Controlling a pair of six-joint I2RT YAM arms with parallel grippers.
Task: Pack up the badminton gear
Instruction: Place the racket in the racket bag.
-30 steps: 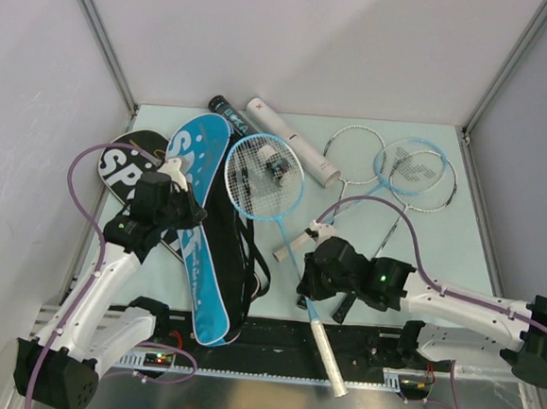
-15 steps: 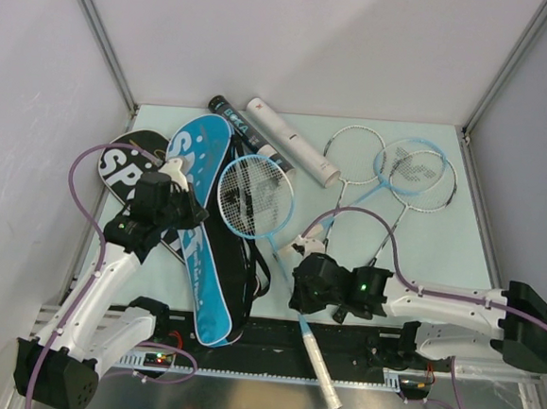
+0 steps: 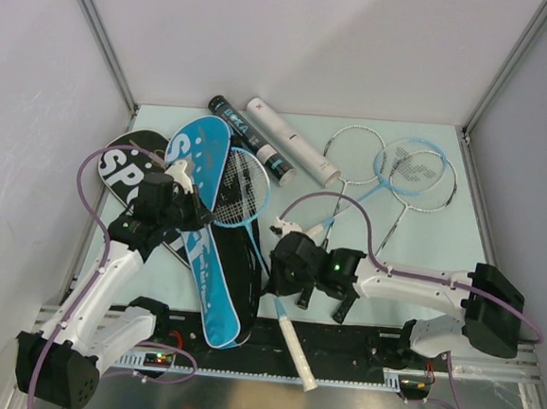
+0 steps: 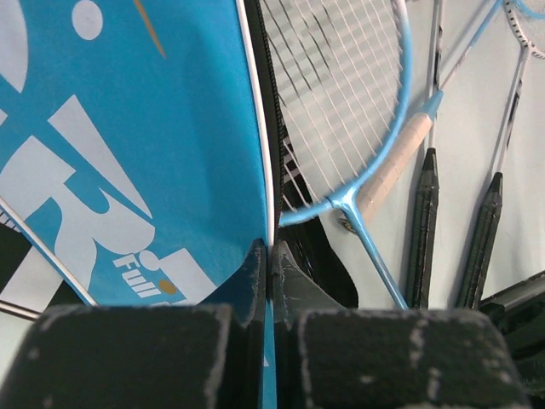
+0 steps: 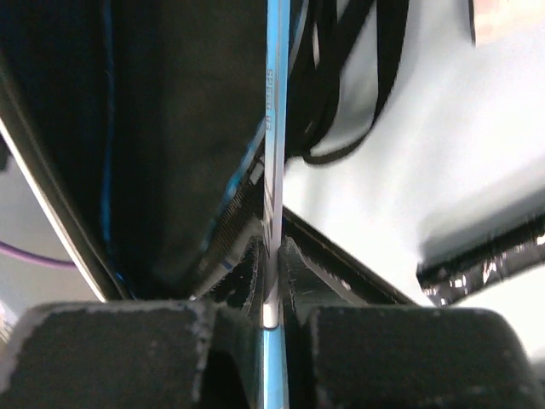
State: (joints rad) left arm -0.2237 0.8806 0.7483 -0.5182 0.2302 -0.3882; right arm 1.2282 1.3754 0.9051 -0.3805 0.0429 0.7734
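Observation:
My left gripper (image 3: 195, 215) is shut on the edge of the blue SPORT bag's top flap (image 3: 201, 166) and holds it lifted; the left wrist view shows the flap (image 4: 128, 128) pinched at my left gripper (image 4: 271, 256). My right gripper (image 3: 282, 273) is shut on the thin blue shaft (image 5: 274, 102) of the blue-framed racket. Its head (image 3: 242, 185) lies at the bag's opening, partly under the flap, and also shows in the left wrist view (image 4: 341, 94). Its white handle (image 3: 296, 358) sticks out past the table's front edge.
A black SPORT bag (image 3: 125, 163) lies at the left under the blue one. A black tube (image 3: 234, 126) and a white tube (image 3: 293, 142) lie at the back. Several more rackets (image 3: 411, 168) lie at the right. Black bag straps (image 5: 341, 102) trail beside the shaft.
My right gripper has moved left with the blue racket, bringing its head from over the blue bag's right side to partly under the flap. My left gripper has kept hold of the flap.

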